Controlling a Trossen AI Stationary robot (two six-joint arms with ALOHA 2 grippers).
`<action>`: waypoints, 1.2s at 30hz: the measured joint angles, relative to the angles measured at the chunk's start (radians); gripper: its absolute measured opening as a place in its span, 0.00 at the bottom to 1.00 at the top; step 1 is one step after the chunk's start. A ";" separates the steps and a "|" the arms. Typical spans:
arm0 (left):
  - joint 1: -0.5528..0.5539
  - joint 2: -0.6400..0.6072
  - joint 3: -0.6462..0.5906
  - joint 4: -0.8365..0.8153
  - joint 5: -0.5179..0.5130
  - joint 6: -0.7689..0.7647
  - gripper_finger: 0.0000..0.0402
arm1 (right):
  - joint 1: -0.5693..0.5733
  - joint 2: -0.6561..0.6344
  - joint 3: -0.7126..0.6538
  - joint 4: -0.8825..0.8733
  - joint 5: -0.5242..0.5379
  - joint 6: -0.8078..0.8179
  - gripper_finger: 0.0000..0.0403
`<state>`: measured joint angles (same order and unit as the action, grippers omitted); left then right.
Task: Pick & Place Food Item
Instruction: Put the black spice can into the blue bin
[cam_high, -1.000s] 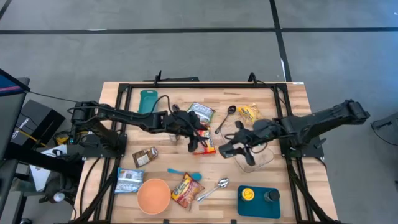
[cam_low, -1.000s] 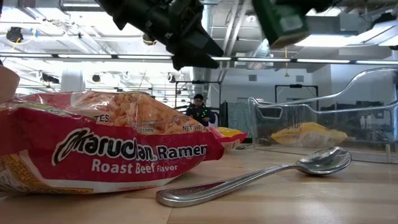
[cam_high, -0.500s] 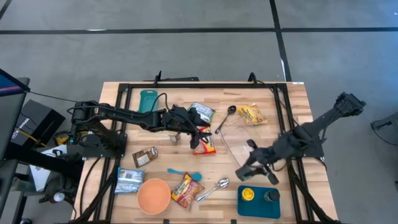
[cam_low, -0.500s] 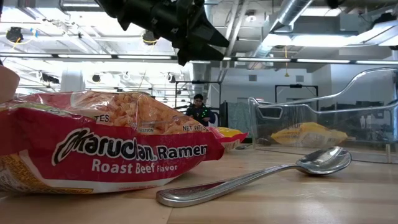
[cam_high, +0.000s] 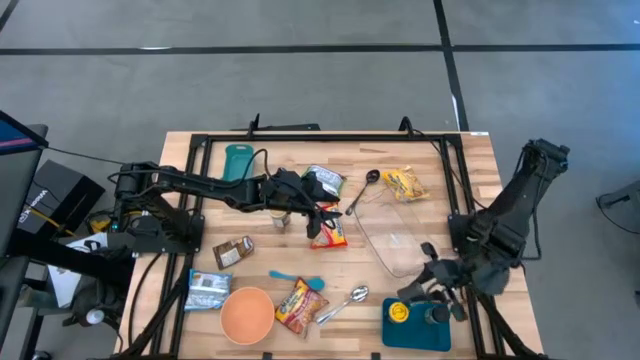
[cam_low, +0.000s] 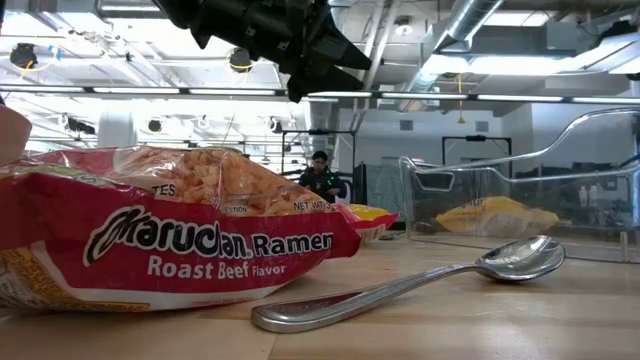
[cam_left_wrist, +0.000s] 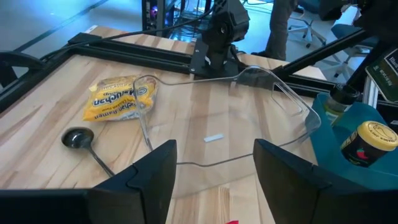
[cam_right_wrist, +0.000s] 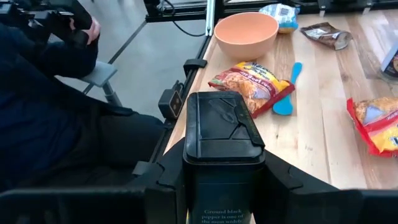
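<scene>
While my right gripper (cam_high: 432, 300) is holding a black pepper tin (cam_right_wrist: 222, 149) over the teal tray (cam_high: 415, 330), my left gripper (cam_high: 318, 215) is hovering half open, holding nothing, above the red ramen pack (cam_high: 329, 231). Beside it, a clear container (cam_high: 400, 225) is lying near a yellow packet (cam_high: 403, 182).

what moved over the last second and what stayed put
The right gripper swung away from the clear container toward the table's near right corner, ending over the teal tray, its jaws around a black pepper tin. The left gripper stayed over the red ramen packet; everything else unchanged.
</scene>
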<state>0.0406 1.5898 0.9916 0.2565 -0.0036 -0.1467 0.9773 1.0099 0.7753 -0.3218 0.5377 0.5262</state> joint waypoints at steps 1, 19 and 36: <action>0.000 0.000 0.000 0.000 0.000 0.000 0.52 | 0.020 0.009 0.000 0.001 0.027 0.019 0.28; 0.000 0.000 0.000 -0.001 0.000 0.000 0.52 | 0.190 0.232 0.000 0.208 0.205 0.197 0.28; 0.000 0.000 0.000 -0.001 0.000 0.000 0.52 | 0.241 0.379 0.000 0.245 0.257 0.366 0.28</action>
<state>0.0406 1.5898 0.9916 0.2558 -0.0036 -0.1467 1.2186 1.3885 0.7753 -0.0766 0.7948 0.8917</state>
